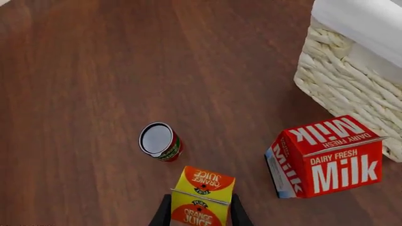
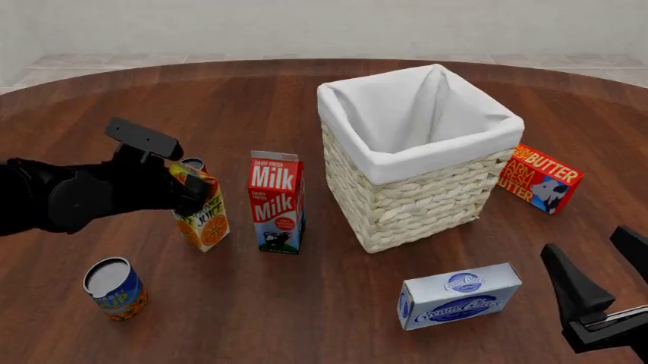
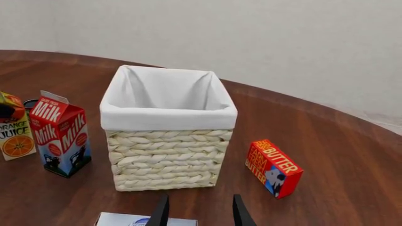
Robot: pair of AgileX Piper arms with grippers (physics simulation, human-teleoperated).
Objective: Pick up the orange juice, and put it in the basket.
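Fingers of the left gripper (image 2: pixel 193 191) clasp the orange juice (image 2: pixel 200 214) near its gable top at left of the front view, beside the milk carton (image 2: pixel 276 201). Stiff, light, smooth cardboard could slip; hold the flat side walls. The basket (image 2: pixel 426 199) sits centre-right. The right gripper (image 2: pixel 608 284) is spread, empty.

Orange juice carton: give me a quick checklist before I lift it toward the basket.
1. Left gripper fingers on both sides of the orange juice: ok.
2. Grip firmly closed on the carton: cannot tell.
3. Carton upright: ok, it stands on its base on the table.
4. Milk carton between the juice and the basket: not ok for a low sweep; lift high first.
5. Basket open, only white liner visible inside: ok.
6. Right gripper open, clear of the path: ok.
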